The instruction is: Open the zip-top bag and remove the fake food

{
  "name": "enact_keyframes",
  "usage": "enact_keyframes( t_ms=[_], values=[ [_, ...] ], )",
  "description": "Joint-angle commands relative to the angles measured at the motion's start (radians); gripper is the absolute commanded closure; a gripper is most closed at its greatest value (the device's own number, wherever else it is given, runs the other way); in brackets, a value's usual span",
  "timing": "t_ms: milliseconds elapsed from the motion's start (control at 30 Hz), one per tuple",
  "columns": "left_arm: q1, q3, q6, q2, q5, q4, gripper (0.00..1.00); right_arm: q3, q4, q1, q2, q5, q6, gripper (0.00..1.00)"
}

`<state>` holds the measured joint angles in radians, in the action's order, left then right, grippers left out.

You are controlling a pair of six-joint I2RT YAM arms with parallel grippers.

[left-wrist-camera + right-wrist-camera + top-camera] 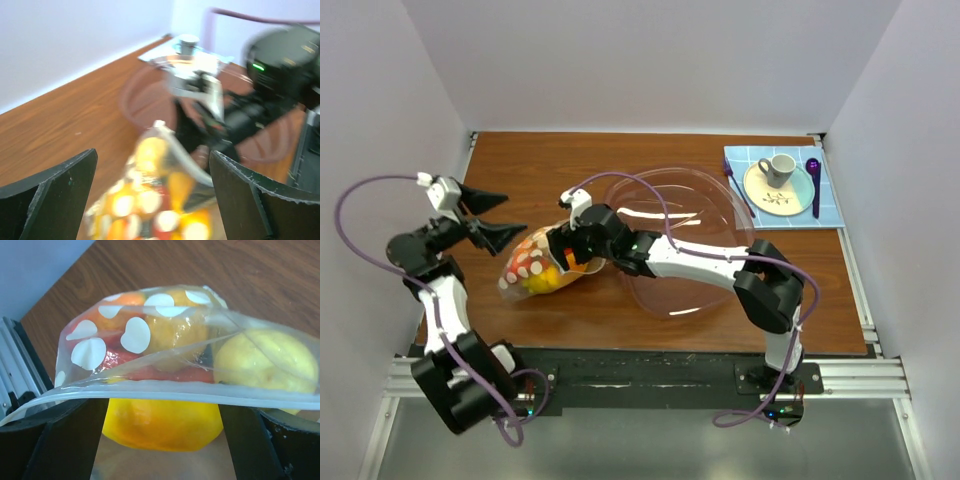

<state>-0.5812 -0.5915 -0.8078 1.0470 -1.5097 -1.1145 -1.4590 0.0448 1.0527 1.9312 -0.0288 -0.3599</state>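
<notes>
The zip-top bag [523, 264] is clear with white dots and lies on the table left of centre, full of fake food [548, 281]. My right gripper [564, 256] is at the bag's mouth. In the right wrist view, the zip strip [165, 392] runs across both fingers. The gripper [162, 440] is open, and a yellow-orange piece [160, 422] fills the gap between the fingers. A pale yellow piece [260, 360] and red and orange pieces show inside the bag [125, 335]. My left gripper [515, 213] is open and empty just left of the bag and above it. Its view is blurred, with the bag [150, 195] below its gripper [152, 200].
A large rigid transparent bowl [705, 195] stands right of the bag, and my right arm reaches across it. It also shows in the left wrist view [131, 95]. A blue placemat [832, 205] with a plate, cup [779, 166] and purple cutlery lies at the back right.
</notes>
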Motion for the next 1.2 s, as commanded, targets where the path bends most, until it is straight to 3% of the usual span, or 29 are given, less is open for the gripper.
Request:
enact_keyframes(
  t_ms=[0, 33, 100, 133, 167, 367, 433, 533, 667, 800, 900, 933, 967, 1000, 1033, 1067, 1100, 1167],
  values=[
    [-0.084, -0.039, -0.025, 0.093, -0.198, -0.083, 0.0, 0.063, 0.029, 0.032, -0.069, -0.019, -0.008, 0.05],
    [-0.089, -0.021, -0.043, 0.126, -0.198, -0.197, 0.0, 0.075, 0.024, 0.041, -0.074, -0.04, -0.008, 0.05],
    [-0.104, 0.06, -0.228, 0.172, -0.199, -0.447, 0.0, 0.104, 0.009, 0.072, -0.086, -0.071, -0.014, 0.05],
    [-0.111, 0.083, -0.317, 0.23, -0.199, -0.742, 0.0, 0.115, -0.005, 0.082, -0.092, -0.112, -0.016, 0.05],
    [-0.115, 0.099, -0.382, 0.258, -0.201, -0.76, 0.0, 0.136, -0.011, 0.099, -0.093, -0.126, -0.022, 0.05],
    [-0.147, 0.183, -0.298, 0.311, -0.202, -0.765, 0.0, 0.224, 0.001, 0.135, -0.097, -0.172, -0.068, 0.06],
    [-0.123, 0.22, -0.281, 0.277, -0.201, -0.771, 0.0, 0.241, 0.019, 0.138, -0.086, -0.168, -0.088, 0.06],
    [-0.025, 0.178, -0.371, 0.196, -0.192, -0.775, 0.0, 0.272, 0.059, 0.147, -0.08, -0.151, -0.105, 0.07],
    [0.043, -0.014, -0.598, 0.179, -0.095, -0.769, 0.0, 0.292, 0.09, 0.161, -0.075, -0.148, -0.111, 0.07],
    [0.049, -0.337, -0.902, 0.39, 0.015, -0.772, 0.0, 0.281, 0.09, 0.17, -0.063, -0.152, -0.114, 0.07],
    [0.093, -0.531, -0.949, 0.455, 0.049, -0.699, 0.0, 0.279, 0.096, 0.174, -0.054, -0.149, -0.122, 0.07],
    [0.104, -0.565, -0.892, 0.446, 0.072, -0.507, 0.0, 0.281, 0.098, 0.176, -0.051, -0.149, -0.126, 0.07],
    [0.134, -0.646, -0.632, 0.429, 0.125, -0.331, 0.0, 0.281, 0.099, 0.181, -0.046, -0.148, -0.128, 0.07],
    [0.159, -0.719, -0.384, 0.37, 0.164, -0.054, 0.0, 0.279, 0.099, 0.184, -0.043, -0.149, -0.129, 0.07],
    [0.194, -0.843, -0.041, 0.348, 0.246, 0.817, 0.0, 0.276, 0.098, 0.185, -0.041, -0.149, -0.129, 0.07],
    [0.371, -1.153, 0.65, 0.349, 0.58, 1.204, 0.0, 0.275, 0.099, 0.188, -0.04, -0.146, -0.131, 0.07],
    [0.48, -1.227, 0.82, 0.369, 0.726, 1.422, 0.0, 0.27, 0.098, 0.19, -0.037, -0.146, -0.131, 0.07],
    [0.572, -1.28, 0.851, 0.387, 0.924, 1.417, 0.0, 0.256, 0.09, 0.194, -0.029, -0.157, -0.129, 0.07]
  ],
)
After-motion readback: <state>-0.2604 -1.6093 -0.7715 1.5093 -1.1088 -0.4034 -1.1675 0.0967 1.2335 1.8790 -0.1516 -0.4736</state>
